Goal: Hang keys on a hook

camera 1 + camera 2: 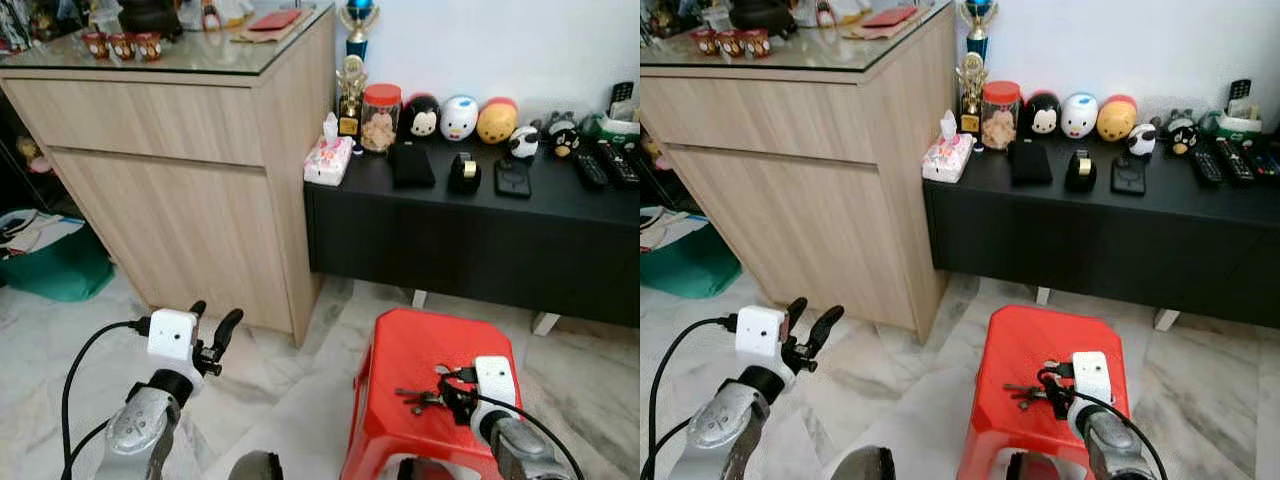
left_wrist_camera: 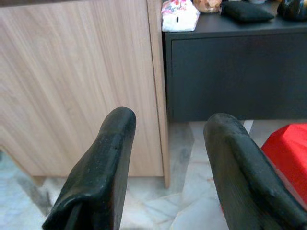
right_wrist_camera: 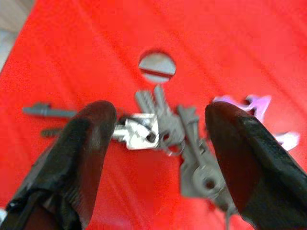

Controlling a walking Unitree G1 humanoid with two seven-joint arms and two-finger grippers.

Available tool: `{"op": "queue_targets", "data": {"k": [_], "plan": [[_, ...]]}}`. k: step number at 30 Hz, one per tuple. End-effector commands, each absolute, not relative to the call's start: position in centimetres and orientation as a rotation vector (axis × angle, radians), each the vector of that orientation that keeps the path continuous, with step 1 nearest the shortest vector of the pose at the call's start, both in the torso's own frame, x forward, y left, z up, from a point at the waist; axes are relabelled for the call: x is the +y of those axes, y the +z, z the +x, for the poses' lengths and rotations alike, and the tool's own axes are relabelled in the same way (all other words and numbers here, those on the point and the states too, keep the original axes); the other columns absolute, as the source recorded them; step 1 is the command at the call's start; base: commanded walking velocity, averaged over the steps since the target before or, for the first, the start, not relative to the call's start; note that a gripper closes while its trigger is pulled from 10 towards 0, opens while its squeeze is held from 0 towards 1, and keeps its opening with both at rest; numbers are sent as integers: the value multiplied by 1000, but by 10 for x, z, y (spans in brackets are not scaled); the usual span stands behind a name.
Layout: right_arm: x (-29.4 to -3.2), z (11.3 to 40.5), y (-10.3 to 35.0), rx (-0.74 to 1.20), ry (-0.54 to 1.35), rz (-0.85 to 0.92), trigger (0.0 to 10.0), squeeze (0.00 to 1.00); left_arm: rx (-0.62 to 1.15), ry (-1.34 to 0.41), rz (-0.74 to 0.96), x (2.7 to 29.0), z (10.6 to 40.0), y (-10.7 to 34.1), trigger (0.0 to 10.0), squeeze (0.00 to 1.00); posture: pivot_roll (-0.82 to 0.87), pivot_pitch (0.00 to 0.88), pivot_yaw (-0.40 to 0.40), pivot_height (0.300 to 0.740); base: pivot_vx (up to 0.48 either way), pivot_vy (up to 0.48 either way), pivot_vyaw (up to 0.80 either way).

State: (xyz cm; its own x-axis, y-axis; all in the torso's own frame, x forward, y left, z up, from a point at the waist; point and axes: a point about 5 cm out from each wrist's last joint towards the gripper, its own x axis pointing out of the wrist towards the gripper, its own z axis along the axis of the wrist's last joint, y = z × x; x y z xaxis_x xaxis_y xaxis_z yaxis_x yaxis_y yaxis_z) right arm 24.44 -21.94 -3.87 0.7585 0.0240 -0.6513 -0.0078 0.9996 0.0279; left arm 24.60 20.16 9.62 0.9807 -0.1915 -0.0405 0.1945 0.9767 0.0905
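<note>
Bunch of grey metal keys (image 3: 168,132) lies ungrasped on the red plastic stool (image 1: 420,350) at lower right, right pincer (image 3: 160,139) spread open over it, left pincer (image 1: 212,325) open, idle at lower left; pickup and hanging both remain.

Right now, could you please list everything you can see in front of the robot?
Keys: one bunch, silver-grey, on the stool.
Stool: one, red, on the marble floor.
Cabinet: one, light wood, glass-topped, left of the bench.
Bench: one, black, against the wall.
Tissue pack: one, pink-white, at the bench's left end.
Jar: one, red-lidded, on the bench.
Plush toys: three round, in a row.
Remotes: black, at the bench's right end.
Left pincer: open, idle above the floor.
Right pincer: open, straddling the keys.
</note>
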Motion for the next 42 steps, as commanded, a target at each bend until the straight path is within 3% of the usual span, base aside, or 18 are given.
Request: {"op": "queue_targets", "data": {"k": [1, 24, 25, 26, 28, 29, 30, 31, 38, 39, 40, 41, 42], "plan": [[-218, 237, -45, 741, 2, 40, 10000, 0, 31, -207, 96, 202, 243, 101, 10000, 0, 105, 55, 55, 626, 0, 0, 0], [-217, 256, -28, 612, 14, 84, 10000, 0, 37, -209, 109, 200, 237, 112, 10000, 0, 115, 89, 59, 626, 0, 0, 0], [-217, 255, -29, 614, 16, 85, 6510, 0, 39, -209, 108, 200, 236, 112, 10000, 0, 116, 90, 58, 626, 0, 0, 0], [-216, 255, -30, 620, 22, 82, 4863, 0, 41, -209, 108, 200, 236, 112, 10000, 0, 116, 90, 58, 626, 0, 0, 0], [-213, 253, -32, 628, 36, 75, 3412, 0, 46, -208, 109, 200, 236, 112, 10000, 0, 118, 90, 58, 626, 0, 0, 0], [-213, 253, -32, 628, 36, 75, 3412, 0, 46, -208, 109, 200, 236, 112, 10000, 0, 118, 90, 58, 626, 0, 0, 0], [-212, 252, -32, 631, 38, 75, 1373, 0, 48, -208, 109, 200, 236, 112, 10000, 0, 117, 90, 58, 626, 0, 0, 0], [-212, 251, -33, 633, 40, 76, 0, 0, 48, -208, 109, 200, 236, 112, 10000, 0, 117, 89, 58, 626, 0, 0, 0], [-212, 248, -36, 654, 42, 73, 0, 0, 51, -217, 109, 199, 237, 113, 10000, 0, 119, 90, 57, 626, 0, 0, 0], [-212, 248, -36, 656, 42, 72, 471, 0, 51, -217, 109, 199, 236, 112, 10000, 0, 121, 90, 57, 626, 0, 0, 0], [-211, 247, -37, 659, 41, 72, 1608, 0, 54, -217, 108, 199, 236, 112, 10000, 0, 121, 90, 57, 626, 0, 0, 0], [-211, 247, -37, 660, 41, 72, 1725, 0, 55, -217, 108, 199, 236, 112, 10000, 0, 122, 92, 56, 626, 0, 0, 0], [-211, 247, -37, 663, 41, 71, 3608, 0, 58, -217, 108, 199, 236, 112, 10000, 0, 123, 92, 56, 626, 0, 0, 0]]}}
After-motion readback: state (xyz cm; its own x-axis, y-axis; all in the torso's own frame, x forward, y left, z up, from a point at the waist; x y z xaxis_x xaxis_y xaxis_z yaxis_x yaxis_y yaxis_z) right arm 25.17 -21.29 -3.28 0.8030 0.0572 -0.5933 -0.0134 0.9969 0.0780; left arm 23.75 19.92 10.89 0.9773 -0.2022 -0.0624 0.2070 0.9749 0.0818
